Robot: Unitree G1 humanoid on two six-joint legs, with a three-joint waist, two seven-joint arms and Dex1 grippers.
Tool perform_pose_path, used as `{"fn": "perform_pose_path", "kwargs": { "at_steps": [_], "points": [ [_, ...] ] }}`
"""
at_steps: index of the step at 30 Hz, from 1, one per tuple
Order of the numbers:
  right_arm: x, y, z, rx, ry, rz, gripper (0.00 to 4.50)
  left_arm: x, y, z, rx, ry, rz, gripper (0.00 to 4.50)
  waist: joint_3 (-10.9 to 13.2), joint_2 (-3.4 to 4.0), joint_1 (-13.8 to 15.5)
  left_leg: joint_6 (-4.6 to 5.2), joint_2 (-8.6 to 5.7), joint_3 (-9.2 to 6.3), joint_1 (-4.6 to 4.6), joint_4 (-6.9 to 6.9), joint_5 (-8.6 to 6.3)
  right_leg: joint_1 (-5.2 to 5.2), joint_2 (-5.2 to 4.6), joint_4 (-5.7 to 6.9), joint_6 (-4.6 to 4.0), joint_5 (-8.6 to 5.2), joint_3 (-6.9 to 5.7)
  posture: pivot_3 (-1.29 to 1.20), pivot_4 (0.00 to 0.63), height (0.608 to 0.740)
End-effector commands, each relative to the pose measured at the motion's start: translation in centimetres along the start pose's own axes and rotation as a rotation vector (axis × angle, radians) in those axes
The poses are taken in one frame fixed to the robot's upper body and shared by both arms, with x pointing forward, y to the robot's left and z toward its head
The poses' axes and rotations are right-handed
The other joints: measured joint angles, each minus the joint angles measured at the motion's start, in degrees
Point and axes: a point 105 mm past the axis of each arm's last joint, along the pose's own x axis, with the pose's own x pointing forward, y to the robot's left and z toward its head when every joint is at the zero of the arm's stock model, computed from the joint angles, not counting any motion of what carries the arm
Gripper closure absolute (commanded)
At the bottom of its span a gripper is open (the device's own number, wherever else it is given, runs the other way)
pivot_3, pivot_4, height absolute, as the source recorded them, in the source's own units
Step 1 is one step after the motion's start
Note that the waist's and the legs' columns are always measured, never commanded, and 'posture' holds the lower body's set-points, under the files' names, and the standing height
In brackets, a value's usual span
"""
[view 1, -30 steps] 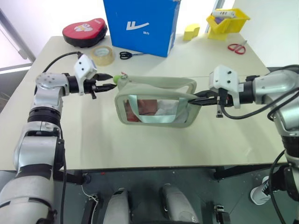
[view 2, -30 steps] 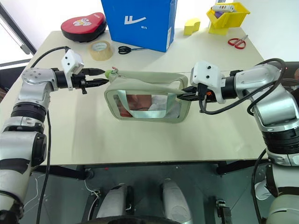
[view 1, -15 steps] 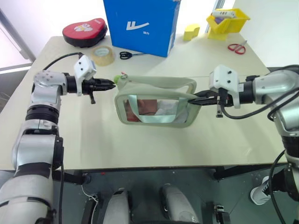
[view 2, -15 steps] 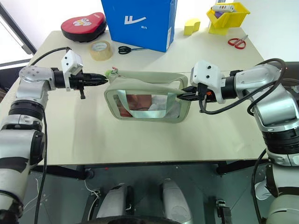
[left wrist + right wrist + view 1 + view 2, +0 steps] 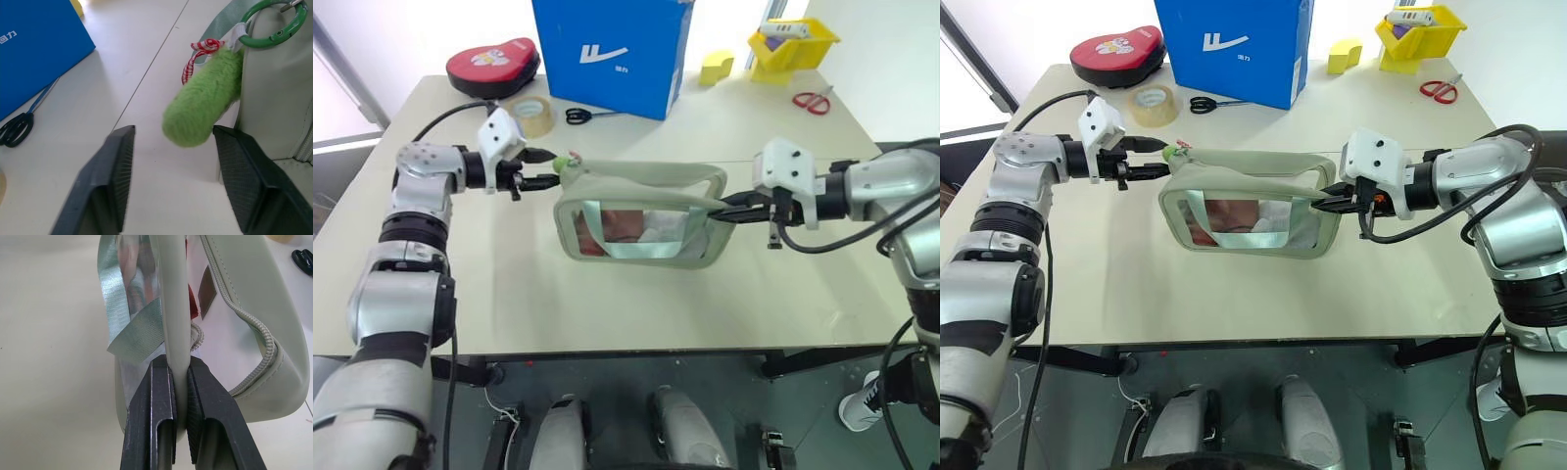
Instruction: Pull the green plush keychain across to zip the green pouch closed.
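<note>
Pouch (image 5: 641, 220) sits mid-bench (image 5: 607, 304), zip open along its top. Green plush keychain (image 5: 203, 100) hangs off the pouch's left end, between the left hand's (image 5: 176, 161) 2 parted fingers, untouched. Right hand (image 5: 178, 382) is clenched on the pouch's right rim.

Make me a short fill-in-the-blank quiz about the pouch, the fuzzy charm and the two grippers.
1. The left gripper has its fingers ____ on either side of the green plush keychain.
2. The right gripper is shut on an edge of the green ____.
3. The keychain hangs from a green ____.
4. The box behind the pouch is ____.

Missing words: open; pouch; ring; blue
</note>
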Motion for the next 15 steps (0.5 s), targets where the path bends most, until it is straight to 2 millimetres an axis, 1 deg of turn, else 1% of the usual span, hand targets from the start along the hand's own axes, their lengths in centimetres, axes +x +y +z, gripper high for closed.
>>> {"fn": "perform_pose_path", "kwargs": {
  "at_steps": [1,2,7,8,11,14,15],
  "points": [
    [-0.8,-0.1,1.3,-0.043,-0.027,-0.023,4.50,-0.6,0.8,1.8,0.062,-0.033,0.001,4.09,0.00,0.00,0.04,0.00,0.00,0.00,0.00,0.00,0.00,0.00,0.00,0.00,0.00,0.00,0.00,0.00,0.150,0.737],
    [-0.8,-0.1,1.3,-0.042,-0.028,-0.023,4.50,-0.7,0.7,1.8,0.064,-0.032,-0.005,4.47,0.00,0.00,0.08,0.00,0.00,0.00,0.00,0.00,0.00,0.00,0.01,0.00,0.00,0.00,0.00,0.00,0.150,0.737],
    [-0.8,-0.1,1.0,-0.033,-0.021,-0.026,4.50,-1.8,0.4,1.4,0.086,0.001,-0.035,4.47,0.00,0.00,0.17,0.00,0.00,0.00,0.00,0.00,0.00,0.00,0.02,0.00,0.00,0.00,0.00,0.00,0.150,0.737],
    [-0.7,0.0,1.0,-0.032,-0.022,-0.023,4.50,-2.1,0.7,1.7,0.100,0.003,-0.024,4.47,0.00,0.00,0.18,0.00,0.00,0.00,0.00,0.00,0.00,-0.01,0.02,0.00,0.00,0.00,0.00,0.00,0.150,0.737],
    [-0.5,0.1,0.9,-0.029,-0.019,-0.016,4.50,-2.4,1.5,3.4,0.168,-0.016,0.012,4.47,0.00,0.00,0.36,0.00,0.01,-0.02,0.00,0.00,0.00,0.00,0.01,0.01,0.00,0.00,-0.01,0.00,0.150,0.737],
    [-0.2,0.1,0.8,-0.029,-0.015,-0.011,4.50,-2.2,1.9,6.7,0.229,-0.101,0.024,4.47,0.00,0.00,0.44,0.00,0.01,-0.01,0.00,0.02,0.00,0.00,0.00,0.01,0.00,0.00,-0.01,0.00,0.150,0.737],
    [-0.1,0.1,0.8,-0.029,-0.014,-0.011,4.50,-2.2,1.9,7.3,0.237,-0.118,0.021,4.47,0.00,0.00,0.47,0.00,0.00,-0.01,0.00,0.02,0.00,0.00,0.00,0.01,0.00,0.00,-0.01,0.00,0.150,0.737]
  ]
}}
